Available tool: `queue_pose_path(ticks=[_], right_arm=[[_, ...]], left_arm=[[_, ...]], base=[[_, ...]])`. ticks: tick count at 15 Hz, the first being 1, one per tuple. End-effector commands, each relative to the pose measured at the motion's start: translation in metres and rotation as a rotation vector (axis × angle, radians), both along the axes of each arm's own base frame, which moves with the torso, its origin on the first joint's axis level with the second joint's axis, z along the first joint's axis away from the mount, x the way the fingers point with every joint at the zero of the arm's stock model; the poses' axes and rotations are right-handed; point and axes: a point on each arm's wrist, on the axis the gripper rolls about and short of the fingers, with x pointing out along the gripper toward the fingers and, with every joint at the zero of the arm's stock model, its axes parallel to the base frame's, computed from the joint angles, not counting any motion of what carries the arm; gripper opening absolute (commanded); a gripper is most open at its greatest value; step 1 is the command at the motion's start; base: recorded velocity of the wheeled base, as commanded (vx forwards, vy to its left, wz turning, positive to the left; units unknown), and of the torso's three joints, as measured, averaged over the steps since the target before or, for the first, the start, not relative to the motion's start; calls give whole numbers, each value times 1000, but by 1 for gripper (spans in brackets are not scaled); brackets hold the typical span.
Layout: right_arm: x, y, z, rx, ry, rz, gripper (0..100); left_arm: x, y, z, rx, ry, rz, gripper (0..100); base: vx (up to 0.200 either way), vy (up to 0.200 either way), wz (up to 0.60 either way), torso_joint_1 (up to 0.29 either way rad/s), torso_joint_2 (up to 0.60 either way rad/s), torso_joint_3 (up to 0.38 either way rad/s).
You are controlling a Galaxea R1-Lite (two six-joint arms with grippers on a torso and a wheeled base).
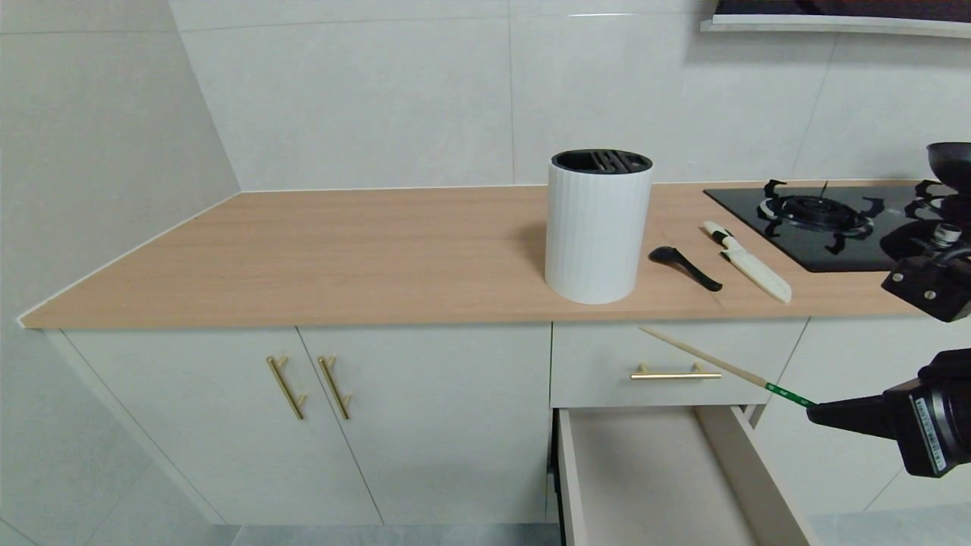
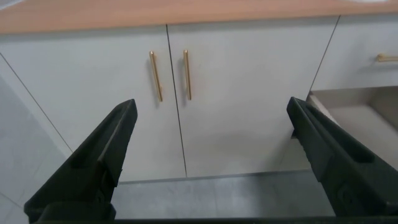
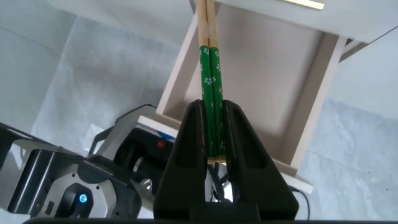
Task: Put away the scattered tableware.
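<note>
Below the counter's front edge, toward its right end, the right gripper comes in tilted down from the side. Its jaws are pressed onto the green-patterned ends of a pair of wooden chopsticks. The chopsticks slant up and away from the jaws across the front of the closed upper drawer. Their tips end just under the counter's front edge. Beneath them the lower drawer stands pulled out.

The right wrist view looks down along the chopsticks. It shows the two sticks side by side, pinched between the jaws of the right gripper, with the open drawer and the grey floor below.

The left wrist view shows the left gripper held low with its jaws spread wide and nothing between them. It faces the two cabinet doors with gold handles under the counter, and the open drawer sits off to one side.

On the counter, right of its middle and near the front edge, stands a white ribbed utensil holder with a black slotted top. Just beside it, toward the right end, lies a black spoon. A pale knife lies a little farther along, between the spoon and the gas hob.
</note>
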Motion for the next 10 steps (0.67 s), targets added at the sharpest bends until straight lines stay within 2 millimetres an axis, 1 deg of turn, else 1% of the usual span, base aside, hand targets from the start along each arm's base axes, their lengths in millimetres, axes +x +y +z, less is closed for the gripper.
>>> queue_pose_path(ticks=[1,5,10], right_arm=[[2,1,-2,-4,12,1,0],[8,3,-9,-17,42,2,0],[13,7,-15,-19,44,7,0]], left_arm=[[0,0,0,0,1,0,100],[0,0,0,0,1,0,100],[0,0,0,0,1,0,100]], base=[[0,0,0,-193,476,286],[0,0,0,-196,480,286],[0,0,0,-163,465,299]])
